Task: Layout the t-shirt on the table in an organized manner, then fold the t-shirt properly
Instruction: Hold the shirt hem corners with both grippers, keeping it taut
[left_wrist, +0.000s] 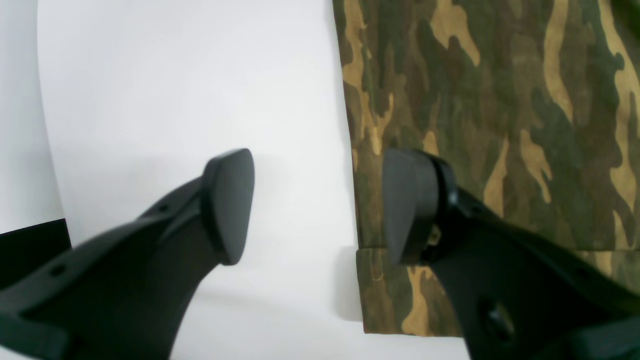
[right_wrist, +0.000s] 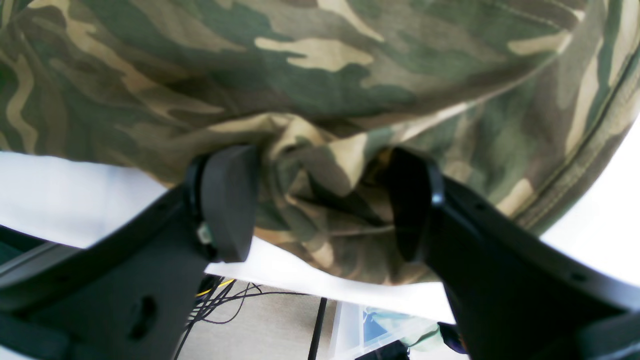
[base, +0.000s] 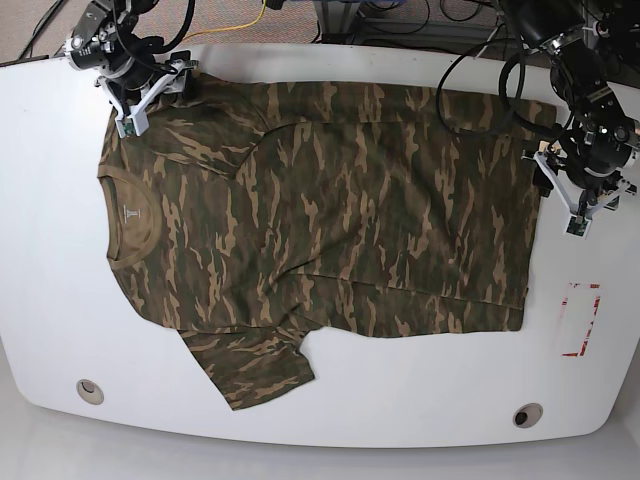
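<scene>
Right, the t-shirt (base: 320, 230) is spread out flat across the middle of the table (base: 400, 400), collar toward the base view's left edge, hem toward its right, and it looks mostly laid out. The body is smooth and broad, with only gentle ripples. One sleeve (base: 255, 365) lies open toward the near edge of the table. The other sleeve, up at the far left corner, is the unfinished bit: it is bunched rather than flat.

That is where the right gripper (right_wrist: 320, 200) is working. From its wrist camera, the jaws stand wide apart with a crumpled wad of camouflage cloth sitting between them, close to the table edge, cables and floor showing below. Whether the pads are actually pinching the fabric I cannot tell; the gap looks too wide for a firm hold, so I read it as open around the bunch, not clamped.

Over on the other side, the left gripper (left_wrist: 315, 205) hovers at the hem end. Its jaws are also spread wide, one finger over bare white table, the other over the shirt's edge, right by the hem corner (left_wrist: 385, 290). It holds nothing.

So my judgement: the layout stage is done. The folding has begun; the far sleeve is turned in, the far side is doubled over. The red tape outline (base: 580, 320) sits beside the hem, well clear of the cloth.
</scene>
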